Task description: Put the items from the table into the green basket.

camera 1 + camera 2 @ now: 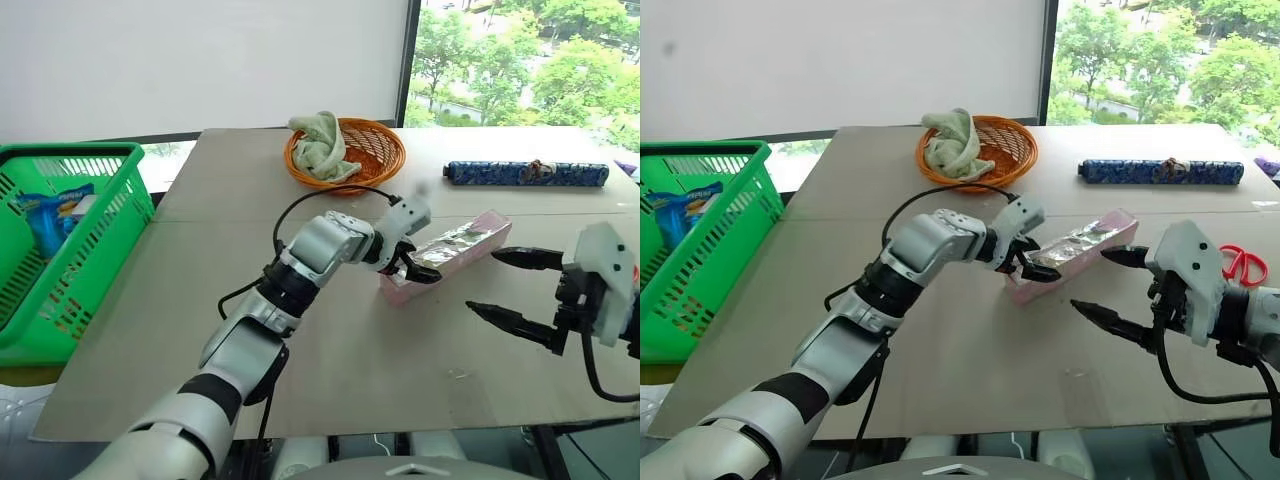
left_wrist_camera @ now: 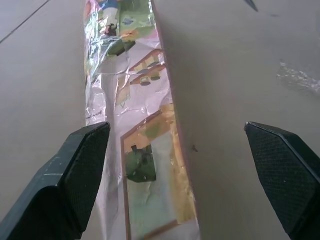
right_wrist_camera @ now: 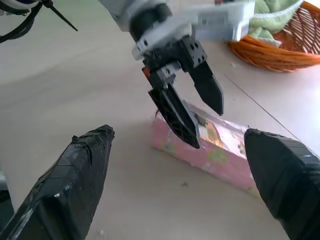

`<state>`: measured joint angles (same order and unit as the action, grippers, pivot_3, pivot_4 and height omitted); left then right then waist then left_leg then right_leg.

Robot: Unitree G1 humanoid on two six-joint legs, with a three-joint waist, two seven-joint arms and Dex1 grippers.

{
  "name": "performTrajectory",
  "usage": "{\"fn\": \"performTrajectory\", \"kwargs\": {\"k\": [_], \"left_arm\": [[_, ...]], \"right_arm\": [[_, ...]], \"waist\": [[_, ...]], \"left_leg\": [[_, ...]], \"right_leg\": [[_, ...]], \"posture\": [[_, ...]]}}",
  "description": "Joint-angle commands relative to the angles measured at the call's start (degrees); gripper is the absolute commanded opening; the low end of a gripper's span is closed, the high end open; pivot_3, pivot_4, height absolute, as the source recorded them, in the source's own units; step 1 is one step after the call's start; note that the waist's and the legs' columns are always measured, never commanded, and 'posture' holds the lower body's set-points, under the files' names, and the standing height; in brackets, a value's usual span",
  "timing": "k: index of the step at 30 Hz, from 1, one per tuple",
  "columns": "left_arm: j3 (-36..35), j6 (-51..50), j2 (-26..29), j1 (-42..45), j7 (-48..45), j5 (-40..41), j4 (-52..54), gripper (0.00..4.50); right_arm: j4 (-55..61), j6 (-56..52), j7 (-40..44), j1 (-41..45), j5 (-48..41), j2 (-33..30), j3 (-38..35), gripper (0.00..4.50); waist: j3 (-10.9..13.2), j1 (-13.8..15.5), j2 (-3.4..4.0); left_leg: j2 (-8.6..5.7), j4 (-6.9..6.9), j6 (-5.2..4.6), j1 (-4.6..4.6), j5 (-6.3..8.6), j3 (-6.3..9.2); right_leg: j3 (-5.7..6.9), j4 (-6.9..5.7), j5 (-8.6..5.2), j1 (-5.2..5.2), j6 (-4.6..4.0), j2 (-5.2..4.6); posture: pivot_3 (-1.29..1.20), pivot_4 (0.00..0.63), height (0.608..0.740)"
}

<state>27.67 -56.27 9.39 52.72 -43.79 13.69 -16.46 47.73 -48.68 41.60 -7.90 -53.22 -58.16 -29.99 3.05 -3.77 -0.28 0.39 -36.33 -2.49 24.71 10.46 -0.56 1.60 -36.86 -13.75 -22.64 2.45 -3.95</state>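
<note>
Long pink box with a shiny printed top lies flat on the table (image 1: 330, 360), just right of the middle of the left eye view, slanting from lower left to upper right. The left gripper (image 1: 415, 262) hangs over the box's lower-left end with its black fingers spread apart and nothing clamped between them. At the right edge of this frame the right gripper (image 1: 510, 287) points left toward the box, its two fingers wide apart and empty, close to the box's right end but not touching it. The green basket (image 1: 70, 245) stands at the left edge, off the side of the tabletop, with a blue printed packet (image 1: 55, 215) inside. A round orange wicker basket (image 1: 370, 150) holding a pale green cloth (image 1: 320, 145) sits at upper centre, and a long blue patterned roll (image 1: 525, 173) lies at upper right.

The right eye view shows the same layout, and adds red-handled scissors (image 1: 1243, 265) on the table at the right edge, behind the right gripper.

In the left wrist view the box runs from the top edge to the bottom, beside the left-hand finger (image 2: 75, 172); the other finger stands well to the right over bare table.

In the right wrist view the left gripper straddles the near end of the pink box at the centre, jaws parted, with the wicker basket at upper right.
</note>
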Motion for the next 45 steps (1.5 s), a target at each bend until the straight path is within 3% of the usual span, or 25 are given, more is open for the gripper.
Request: {"fn": "performTrajectory", "kwargs": {"k": [1,11,18,26,33,40,45], "left_arm": [[4.15,7.1,-2.64,3.31,-1.86,-4.46,-6.57,4.46],[5.25,18.33,-7.05,4.6,2.19,-14.83,-23.39,4.46],[2.19,20.87,-5.61,5.76,6.28,-18.82,-23.11,4.46],[1.92,25.79,-8.09,5.88,8.13,-21.55,-32.99,4.46],[-13.54,19.31,-8.0,11.4,9.64,-12.6,-35.69,4.46],[-19.09,14.79,-7.96,14.16,10.23,-10.57,-38.53,4.46],[-23.24,10.59,-8.31,17.32,4.92,-5.99,-37.15,4.46]], "right_arm": [[3.38,-2.12,-0.23,-4.14,-1.81,-0.22,-6.84,4.5],[2.4,-4.91,0.27,-9.14,1.04,-1.99,-9.74,4.5],[2.18,-6.19,0.11,-9.49,1.95,-1.97,-10.12,4.5],[3.34,-7.03,0.03,-9.86,0.69,-1.94,-11.04,4.5],[4.39,-7.12,-0.68,-10.22,0.73,-1.3,-11.27,4.5],[4.99,-6.62,-1.37,-10.47,1.02,-0.52,-10.47,4.5],[4.66,-5.89,-1.37,-10.05,1.64,-0.46,-9.64,4.5]], "waist": [[-0.01,-0.28,0.01],[-0.16,-0.47,-0.01],[-0.22,-2.05,0.05],[-0.24,-2.69,0.04],[-0.22,-4.26,0.01],[-0.18,-4.71,-0.04],[-0.14,-4.73,-0.1]], "left_leg": [[0.02,0.0,0.0,-0.01,0.0,-0.01],[0.0,-0.1,0.15,-0.11,0.22,-0.2],[0.07,-0.1,0.16,-0.14,0.22,-0.25],[0.08,-0.09,0.15,-0.17,0.23,-0.33],[0.09,-0.09,0.16,-0.25,0.23,-0.39],[0.04,-0.08,0.07,-0.04,0.28,-0.38],[0.02,-0.08,0.04,-0.03,0.3,-0.4]], "right_leg": [[-0.01,0.0,-0.01,0.0,0.04,-0.01],[-0.15,0.01,-0.02,0.08,0.21,-0.13],[-0.21,0.01,0.06,0.08,0.34,-0.12],[-0.31,0.01,0.1,0.05,0.4,-0.09],[-0.38,0.01,0.14,0.08,0.47,-0.1],[-0.37,0.01,0.15,-0.07,0.49,-0.09],[-0.38,0.04,0.15,-0.08,0.5,-0.11]], "posture": [[-0.26,0.0,0.74],[-0.26,0.0,0.74],[-0.25,0.0,0.74],[-0.27,0.0,0.74],[-0.28,0.0,0.74],[-0.28,0.0,0.74],[-0.28,0.0,0.74]]}}
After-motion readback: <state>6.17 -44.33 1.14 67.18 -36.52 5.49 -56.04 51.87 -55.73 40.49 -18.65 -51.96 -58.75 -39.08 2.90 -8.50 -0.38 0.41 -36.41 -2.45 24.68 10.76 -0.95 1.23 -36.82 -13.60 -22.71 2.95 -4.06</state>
